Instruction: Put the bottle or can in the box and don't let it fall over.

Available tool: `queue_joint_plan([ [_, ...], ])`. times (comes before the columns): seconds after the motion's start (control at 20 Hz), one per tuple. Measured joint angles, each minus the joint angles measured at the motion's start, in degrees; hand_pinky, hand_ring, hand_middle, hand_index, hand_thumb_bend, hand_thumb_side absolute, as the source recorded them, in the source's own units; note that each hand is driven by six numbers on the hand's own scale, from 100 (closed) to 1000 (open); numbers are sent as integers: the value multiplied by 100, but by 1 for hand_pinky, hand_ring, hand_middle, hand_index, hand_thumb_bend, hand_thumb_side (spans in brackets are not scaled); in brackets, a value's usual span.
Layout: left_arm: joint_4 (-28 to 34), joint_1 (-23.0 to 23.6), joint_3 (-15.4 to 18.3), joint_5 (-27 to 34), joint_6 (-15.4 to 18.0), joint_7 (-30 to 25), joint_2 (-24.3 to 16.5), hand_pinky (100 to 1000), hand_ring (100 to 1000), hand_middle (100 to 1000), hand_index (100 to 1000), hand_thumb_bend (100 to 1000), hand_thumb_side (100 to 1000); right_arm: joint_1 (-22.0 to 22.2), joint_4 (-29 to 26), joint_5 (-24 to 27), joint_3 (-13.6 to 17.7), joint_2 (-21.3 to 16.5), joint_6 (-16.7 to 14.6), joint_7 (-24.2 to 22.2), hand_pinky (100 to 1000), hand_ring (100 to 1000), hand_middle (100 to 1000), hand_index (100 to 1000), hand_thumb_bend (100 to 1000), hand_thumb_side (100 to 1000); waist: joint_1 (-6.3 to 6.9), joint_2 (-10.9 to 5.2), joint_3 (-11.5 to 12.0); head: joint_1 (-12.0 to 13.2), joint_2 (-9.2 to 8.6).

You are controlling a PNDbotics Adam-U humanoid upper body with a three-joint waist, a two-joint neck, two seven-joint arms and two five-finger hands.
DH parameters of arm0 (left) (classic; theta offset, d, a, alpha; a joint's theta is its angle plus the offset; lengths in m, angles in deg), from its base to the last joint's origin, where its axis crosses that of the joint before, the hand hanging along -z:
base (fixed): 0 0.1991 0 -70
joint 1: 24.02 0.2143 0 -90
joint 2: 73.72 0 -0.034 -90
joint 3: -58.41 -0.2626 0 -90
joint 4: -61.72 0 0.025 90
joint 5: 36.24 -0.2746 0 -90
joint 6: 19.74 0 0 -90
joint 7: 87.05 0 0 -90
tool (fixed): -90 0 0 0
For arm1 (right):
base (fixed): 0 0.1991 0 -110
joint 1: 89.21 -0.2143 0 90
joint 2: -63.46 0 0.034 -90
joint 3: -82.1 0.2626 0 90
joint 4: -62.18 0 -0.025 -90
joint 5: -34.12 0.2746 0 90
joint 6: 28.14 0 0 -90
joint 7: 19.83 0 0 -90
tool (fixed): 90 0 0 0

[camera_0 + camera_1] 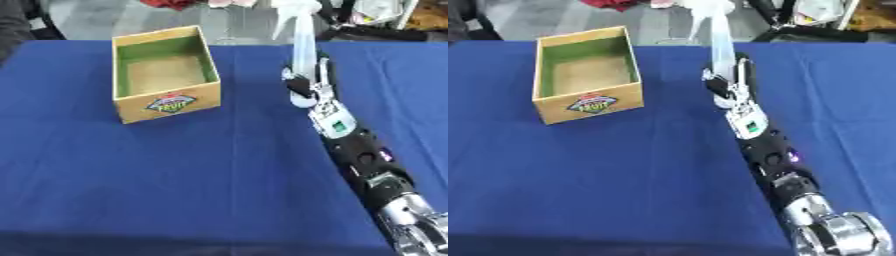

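Right hand [306, 87] fingers wrap the upright spray bottle [302, 45] — right eye view shows its head; box [164, 75] stands apart.

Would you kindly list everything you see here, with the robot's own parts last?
Box: one, tan outside, green inside, open and empty, far left on the table, logo facing the robot.
Spray bottle: one, clear with a white head, upright, far centre-right, in the right hand.
Table: one, blue cloth.
Clutter: red, white and dark things beyond the far edge.
Right hand: one, black and silver, curled round the bottle.
Left hand: not in view.
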Motion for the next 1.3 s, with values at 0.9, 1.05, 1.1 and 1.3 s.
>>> queue_joint_plan([
  [0.9,-1,-120,-132,2,10,-169,48,830,778,865,936,637,847,-934,-667,-113,-405,1036,-186,-911,894,823,737,310,100,100,-54,59,633,-585,0],
  [1.05,-2,-171,-164,5,16,-211,58,830,778,865,937,637,847,-961,-677,-269,-496,1225,-219,-1123,907,856,792,564,100,100,-69,87,735,-715,0],
  [1.1,-2,-184,-173,7,18,-223,58,830,778,865,936,637,847,-961,-677,-327,-543,1273,-230,-1200,917,880,819,671,100,204,-73,91,752,-750,0],
  [1.3,-3,-202,-189,20,15,-235,61,830,778,864,936,637,848,-960,-637,-903,-827,1295,-295,-1569,999,978,952,1000,431,558,-102,91,759,-816,0],
])
